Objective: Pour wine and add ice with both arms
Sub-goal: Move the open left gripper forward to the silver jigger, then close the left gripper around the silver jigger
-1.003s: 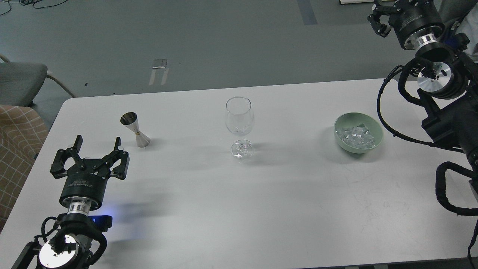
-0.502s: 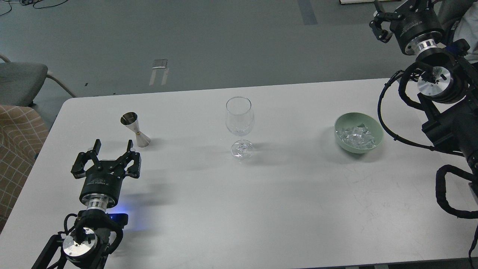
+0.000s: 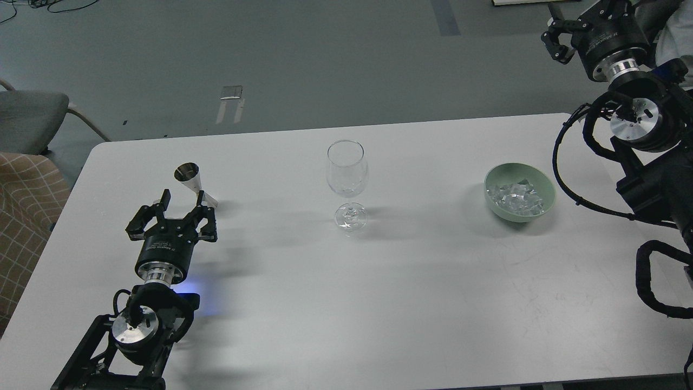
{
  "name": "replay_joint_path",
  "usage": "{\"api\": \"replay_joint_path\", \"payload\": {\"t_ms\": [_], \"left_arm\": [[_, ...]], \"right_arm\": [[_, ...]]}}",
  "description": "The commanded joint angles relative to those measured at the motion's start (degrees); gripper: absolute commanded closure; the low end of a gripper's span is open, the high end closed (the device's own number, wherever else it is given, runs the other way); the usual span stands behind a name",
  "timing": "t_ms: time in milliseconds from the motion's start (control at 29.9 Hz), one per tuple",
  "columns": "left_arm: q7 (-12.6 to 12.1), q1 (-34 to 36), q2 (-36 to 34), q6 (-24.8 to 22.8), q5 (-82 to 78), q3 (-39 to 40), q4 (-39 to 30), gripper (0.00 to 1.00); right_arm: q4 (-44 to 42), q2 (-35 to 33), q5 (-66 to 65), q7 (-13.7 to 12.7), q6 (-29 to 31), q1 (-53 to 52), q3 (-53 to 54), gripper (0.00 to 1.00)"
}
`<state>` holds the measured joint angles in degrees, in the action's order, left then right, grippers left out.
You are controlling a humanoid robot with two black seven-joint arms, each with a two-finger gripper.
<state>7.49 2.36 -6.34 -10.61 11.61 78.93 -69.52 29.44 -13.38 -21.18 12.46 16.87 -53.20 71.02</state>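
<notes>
Forward slides the left gripper [image 3: 182,199], fingers spread, its right tip now before the jigger [image 3: 193,183]. White table [image 3: 325,303] on grey floor. Ice [image 3: 514,196] glints in the green bowl [image 3: 544,208] (right gripper [image 3: 560,33] aloft, jaws indistinct).

A robotics lab or test room, going by the bare grey floor [image 3: 335,59] with loose cables [image 3: 43,5], a plain white worktop [image 3: 379,303] and an office chair [image 3: 32,119].

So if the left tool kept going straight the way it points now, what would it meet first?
Most likely the metal jigger: the left tool is open and points up-table at it, one finger already overlapping its base in this view. Depth is unclear, so contact can't be confirmed.
</notes>
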Motion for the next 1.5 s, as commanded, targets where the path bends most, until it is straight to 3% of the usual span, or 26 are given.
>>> {"api": "replay_joint_path", "payload": {"t_ms": [0,134,435,869,1104,1204,1471], "left_arm": [[0.24,0.36,-0.17,1.21,-0.01,0.0,0.27,0.54],[0.5,1.5,-0.08,9.89,-0.45,0.0,-0.52,0.49],[0.33,4.23,-0.87,13.95,-0.54,-0.35,-0.35,0.49],[0.24,6.95,-0.96,16.06,-1.33,-3.52,0.97,0.49],[-0.28,11.61,-1.05,16.06,-1.42,-3.43,7.2,0.49],[-1.6,12.84,-1.22,15.98,-1.33,-3.43,8.7,0.49],[-1.6,13.72,-3.42,15.89,-1.24,-3.17,11.16,0.49]], "right_arm": [[0.0,-0.07,0.0,0.02,0.0,0.03,0.0,0.0],[0.0,-0.07,0.0,0.02,0.0,0.2,0.0,0.0],[0.09,0.55,0.0,0.02,0.0,0.73,0.08,0.0],[0.09,0.02,0.0,0.02,0.0,0.82,0.0,0.0],[0.09,0.02,0.0,0.02,-0.35,0.82,0.0,0.0],[0.09,0.02,0.0,0.02,-0.35,0.82,0.0,0.0],[0.09,0.28,0.0,0.02,-0.44,0.64,0.0,0.0]]}}
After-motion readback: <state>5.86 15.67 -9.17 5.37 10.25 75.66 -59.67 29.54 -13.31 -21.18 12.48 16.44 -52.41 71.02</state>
